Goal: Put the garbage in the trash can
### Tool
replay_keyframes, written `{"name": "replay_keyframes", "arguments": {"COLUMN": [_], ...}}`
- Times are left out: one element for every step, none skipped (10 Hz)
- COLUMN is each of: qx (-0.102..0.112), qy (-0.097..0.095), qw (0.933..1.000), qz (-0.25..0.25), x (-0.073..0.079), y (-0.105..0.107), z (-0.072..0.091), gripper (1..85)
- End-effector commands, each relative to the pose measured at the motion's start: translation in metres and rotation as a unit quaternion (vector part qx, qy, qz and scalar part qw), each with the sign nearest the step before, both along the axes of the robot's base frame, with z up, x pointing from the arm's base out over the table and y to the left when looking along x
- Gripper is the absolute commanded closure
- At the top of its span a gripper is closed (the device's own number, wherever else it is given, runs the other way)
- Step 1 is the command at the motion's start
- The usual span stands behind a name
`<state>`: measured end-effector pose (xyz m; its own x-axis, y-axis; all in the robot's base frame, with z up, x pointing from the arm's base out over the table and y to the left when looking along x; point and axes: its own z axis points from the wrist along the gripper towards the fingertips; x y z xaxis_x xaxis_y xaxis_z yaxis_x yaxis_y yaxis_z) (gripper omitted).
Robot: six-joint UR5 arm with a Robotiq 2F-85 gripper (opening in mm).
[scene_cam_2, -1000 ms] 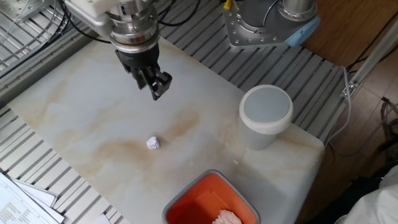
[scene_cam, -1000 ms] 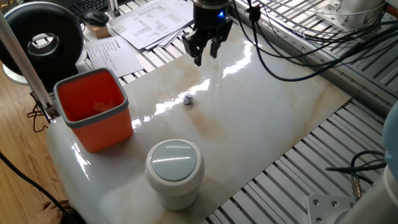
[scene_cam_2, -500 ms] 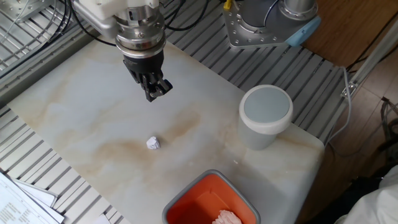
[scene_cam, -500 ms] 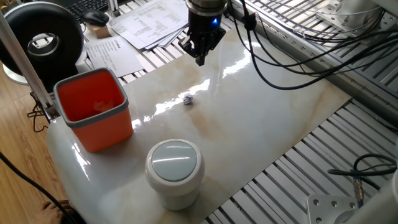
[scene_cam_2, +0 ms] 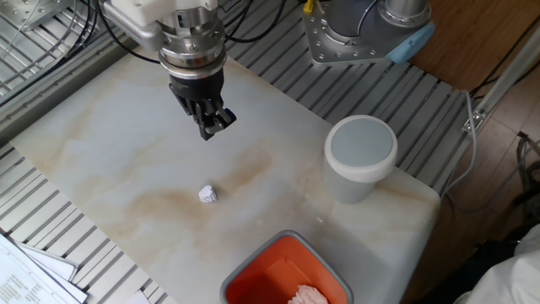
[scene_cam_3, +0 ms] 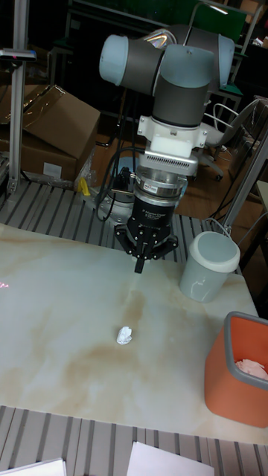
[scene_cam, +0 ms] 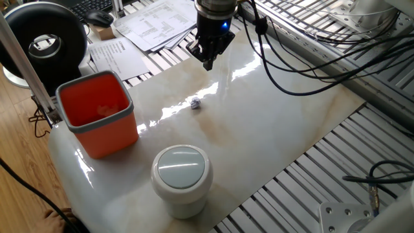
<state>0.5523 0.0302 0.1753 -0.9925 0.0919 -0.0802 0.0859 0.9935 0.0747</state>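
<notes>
The garbage [scene_cam: 195,103] [scene_cam_2: 207,194] [scene_cam_3: 124,335], a tiny crumpled whitish scrap, lies alone on the marble table top near its middle. My gripper [scene_cam: 207,63] [scene_cam_2: 211,128] [scene_cam_3: 139,266] hangs a short way above the table beyond the scrap, pointing down, fingers together with nothing between them. It does not touch the scrap. The trash can [scene_cam: 182,178] [scene_cam_2: 361,156] [scene_cam_3: 208,265], a small round white can with a domed lid, stands upright near the table's edge, well away from both.
A square orange bin [scene_cam: 97,120] [scene_cam_2: 283,274] [scene_cam_3: 237,368] with a grey rim stands at a table corner with some white material inside. Papers [scene_cam: 155,22] and a black round device [scene_cam: 45,39] lie off the table top. Black cables [scene_cam: 291,65] hang behind the arm.
The gripper's fingers were apart a second ago and now stand together. The hand shifted slightly and has held still for the last half second. The garbage has not moved.
</notes>
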Motion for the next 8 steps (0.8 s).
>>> {"name": "replay_keyframes", "arguments": {"qx": [-0.004, -0.022, -0.035, -0.006, -0.004, 0.012, 0.027, 0.026], "qy": [0.011, 0.025, 0.039, 0.021, 0.006, 0.002, -0.004, -0.006], "qw": [0.9998, 0.9992, 0.9978, 0.998, 0.9972, 0.9967, 0.9941, 0.9923], "qz": [0.013, 0.021, 0.04, 0.059, 0.075, 0.081, 0.105, 0.121], "x": [-0.008, -0.016, -0.023, -0.015, -0.008, -0.007, -0.002, 0.007], "y": [-0.005, -0.014, -0.02, -0.004, -0.003, 0.006, 0.016, 0.016], "z": [-0.001, -0.002, -0.002, -0.002, -0.001, 0.0, -0.002, -0.012], "gripper": [84.7, 84.7, 84.7, 84.7, 84.0, 70.3, 42.7, 33.0]}}
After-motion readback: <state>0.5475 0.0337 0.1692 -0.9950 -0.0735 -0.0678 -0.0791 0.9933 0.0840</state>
